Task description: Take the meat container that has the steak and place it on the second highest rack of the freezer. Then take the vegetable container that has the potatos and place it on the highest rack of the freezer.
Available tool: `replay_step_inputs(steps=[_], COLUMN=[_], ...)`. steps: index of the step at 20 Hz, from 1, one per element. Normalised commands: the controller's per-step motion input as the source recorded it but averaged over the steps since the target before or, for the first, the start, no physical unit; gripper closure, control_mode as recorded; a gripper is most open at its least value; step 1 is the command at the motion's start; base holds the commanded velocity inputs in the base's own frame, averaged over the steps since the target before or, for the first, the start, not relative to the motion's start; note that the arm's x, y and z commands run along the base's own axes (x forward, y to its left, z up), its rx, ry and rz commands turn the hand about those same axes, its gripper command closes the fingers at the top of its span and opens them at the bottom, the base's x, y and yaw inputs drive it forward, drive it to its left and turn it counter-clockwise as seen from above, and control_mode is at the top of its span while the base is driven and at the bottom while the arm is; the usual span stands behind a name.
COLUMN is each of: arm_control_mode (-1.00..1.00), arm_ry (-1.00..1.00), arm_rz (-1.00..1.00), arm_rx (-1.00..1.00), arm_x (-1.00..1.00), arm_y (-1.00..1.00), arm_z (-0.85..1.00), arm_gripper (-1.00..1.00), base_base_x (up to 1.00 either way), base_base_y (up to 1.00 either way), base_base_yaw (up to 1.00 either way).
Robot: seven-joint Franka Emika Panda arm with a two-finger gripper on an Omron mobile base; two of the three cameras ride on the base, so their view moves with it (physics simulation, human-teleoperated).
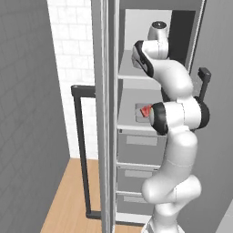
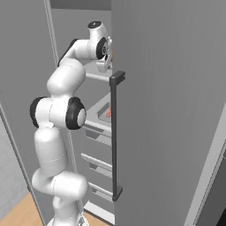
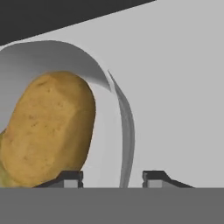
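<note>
My gripper [image 3: 112,177] stands with its 2 small dark finger tips [image 3: 70,178] parted, 1 on each side of the thin upright wall of the rounded light-grey vegetable container [image 3: 127,131]. There is a clear gap between each tip and that wall, so I am gripping nothing. The left tip sits inside the dish, just beside a big oval yellow-brown lumpy potato [image 3: 50,129] that lies against the container's curved wall. A sliver of yellow-green shows at the lower left edge behind that potato; I cannot tell what it is.

The container rests on the flat pale grey highest rack [image 3: 183,96] of the tall narrow grey freezer [image 2: 167,110]. The bare board runs off to the right of the dish in my hand view, and the dark back of the compartment lies beyond it.

In the left base view my white arm [image 1: 175,136] reaches up into the open freezer, with the wrist at the level of that top shelf. In that view 1 board lower, on the second highest rack [image 1: 129,127], lies a small rectangular grey tray [image 1: 140,111] with the small flat red steak [image 1: 146,110] in it, near the middle of the board and partly hidden by my elbow. Below that shelf come 3 grey drawer fronts [image 1: 141,140]. The long dark bar handle [image 2: 115,137] runs down the edge of the door in the right base view.
</note>
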Motion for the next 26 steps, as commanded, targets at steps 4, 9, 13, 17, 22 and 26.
replay_step_inputs(steps=[4,9,13,17,22,26], arm_control_mode=[-1.0,-1.0,-1.0,-1.0,-1.0,-1.0], arm_ry=[-0.21,-0.33,-0.28,-0.24,-0.02,0.15], arm_rz=[0.0,-0.01,0.0,0.0,0.0,0.0], arm_rx=[-0.01,-0.02,-0.02,0.0,0.0,-0.01], arm_x=[-0.54,-1.0,-1.0,-1.0,-1.0,-1.0], arm_y=[0.02,0.09,0.16,0.0,0.0,0.02], arm_z=[0.03,0.02,-0.17,0.26,0.35,0.0], arm_gripper=[-1.0,-1.0,-1.0,-1.0,-1.0,-1.0], base_base_x=[0.0,0.0,0.0,0.0,0.0,0.0], base_base_y=[0.0,0.0,0.0,0.0,0.0,0.0], base_base_yaw=[0.0,0.0,0.0,0.0,0.0,0.0])
